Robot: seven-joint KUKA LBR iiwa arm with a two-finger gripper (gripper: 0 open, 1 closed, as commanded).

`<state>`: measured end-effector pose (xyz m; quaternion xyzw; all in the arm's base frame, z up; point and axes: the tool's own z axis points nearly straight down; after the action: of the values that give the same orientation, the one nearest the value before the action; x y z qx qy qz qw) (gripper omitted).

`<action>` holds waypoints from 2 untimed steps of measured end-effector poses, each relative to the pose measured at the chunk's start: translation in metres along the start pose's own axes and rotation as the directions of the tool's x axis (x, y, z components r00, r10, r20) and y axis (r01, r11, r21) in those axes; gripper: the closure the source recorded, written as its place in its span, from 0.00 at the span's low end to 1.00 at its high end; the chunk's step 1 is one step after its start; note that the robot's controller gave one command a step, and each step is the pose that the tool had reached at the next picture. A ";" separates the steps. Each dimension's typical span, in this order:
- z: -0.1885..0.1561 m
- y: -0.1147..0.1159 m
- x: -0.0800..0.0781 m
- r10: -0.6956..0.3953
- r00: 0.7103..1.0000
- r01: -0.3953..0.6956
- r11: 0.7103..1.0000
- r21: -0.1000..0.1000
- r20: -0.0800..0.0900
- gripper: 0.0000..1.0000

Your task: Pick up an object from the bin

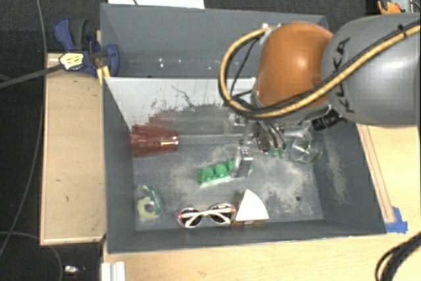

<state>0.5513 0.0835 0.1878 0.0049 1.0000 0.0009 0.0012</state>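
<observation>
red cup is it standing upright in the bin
No, the red cup lies on its side by the left wall of the bin.

Bright overhead light, pale glare on the bin (164, 92) back wall, shadow under the arm (375, 69)

Bin (164, 43) grey, floor scuffed with pale scratches. Wrist cover (293, 62) orange, arm (385, 85) grey, cables (223, 72) black and yellow. Left: cup (154, 140), translucent dark red. Centre: bumpy block (216, 173), bright green. Near left: tape roll (149, 204), yellow-green. Near edge: sunglasses (207, 215), red-and-white striped frame, dark lenses. Beside them, wedge (251, 206), white. Right: glass piece (306, 150), clear.
</observation>
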 end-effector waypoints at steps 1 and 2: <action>0.000 0.000 0.000 0.000 1.000 0.000 1.000 0.000 0.000 0.00; 0.067 -0.045 -0.018 0.200 0.980 -0.200 0.980 0.002 -0.002 0.00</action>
<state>0.5688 0.0388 0.1212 0.1055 0.9944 0.0002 -0.0002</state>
